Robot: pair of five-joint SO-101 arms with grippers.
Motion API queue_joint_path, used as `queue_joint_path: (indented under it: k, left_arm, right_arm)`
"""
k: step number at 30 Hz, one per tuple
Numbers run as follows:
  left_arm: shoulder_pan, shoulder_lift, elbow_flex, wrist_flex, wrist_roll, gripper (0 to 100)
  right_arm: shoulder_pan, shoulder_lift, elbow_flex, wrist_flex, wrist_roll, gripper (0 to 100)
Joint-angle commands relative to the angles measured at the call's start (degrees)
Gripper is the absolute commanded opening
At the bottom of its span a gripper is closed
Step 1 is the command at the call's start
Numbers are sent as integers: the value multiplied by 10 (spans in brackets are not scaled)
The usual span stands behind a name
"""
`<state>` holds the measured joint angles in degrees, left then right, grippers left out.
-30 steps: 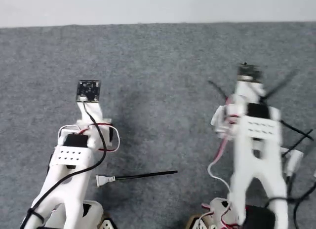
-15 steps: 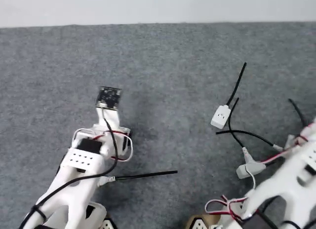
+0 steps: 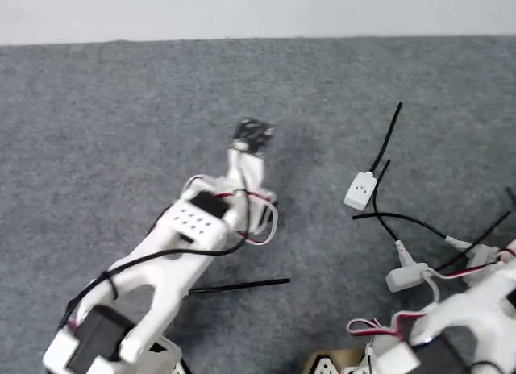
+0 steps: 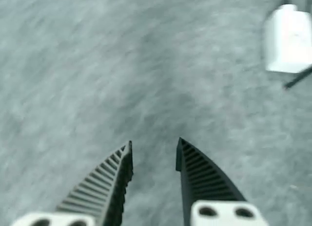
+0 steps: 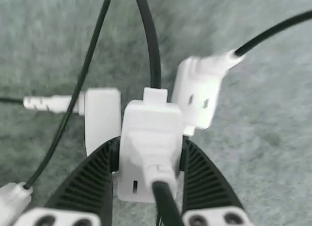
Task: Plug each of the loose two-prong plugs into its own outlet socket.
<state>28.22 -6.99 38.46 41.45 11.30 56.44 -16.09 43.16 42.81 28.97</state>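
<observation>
**High view.** My left arm extends from the lower left toward the frame's centre over the grey desk. My left jaws are partly open and hold nothing. A white outlet socket lies right of centre, and its black cord runs toward the upper right.

**Right wrist view.** My right jaws are clamped on a white cord connector. A two-slot socket lies just beside it, and a third white connector lies on its other side.
</observation>
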Motion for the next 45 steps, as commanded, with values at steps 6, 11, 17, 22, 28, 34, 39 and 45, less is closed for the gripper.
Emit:
queue_joint_path:
  k: [6, 11, 17, 22, 28, 34, 39, 45]
  left_arm:
    - [112, 149, -202, 4, -23, 261]
    - [120, 288, -348, 20, -25, 276]
    - [117, 401, -550, 115, -26, 276]
    - [119, 485, -662, 126, -26, 276]
    - [119, 568, -752, 156, -60, 275]
    - [126, 634, -856, 222, -85, 275]
    - [133, 691, -947, 292, -130, 253]
    - [129, 749, -1058, 342, -129, 5]
  right_arm:
    - [24, 130, -135, -7, -29, 240]
    - [22, 138, -150, -7, -30, 193]
    - [14, 144, -148, -7, -26, 188]
    - [14, 144, -147, -7, -28, 188]
    - [13, 144, -147, -7, -26, 188]
    - [14, 145, -146, 7, -26, 188]
    - [14, 145, -146, 21, -25, 187]
    - [14, 145, -146, 22, -25, 187]
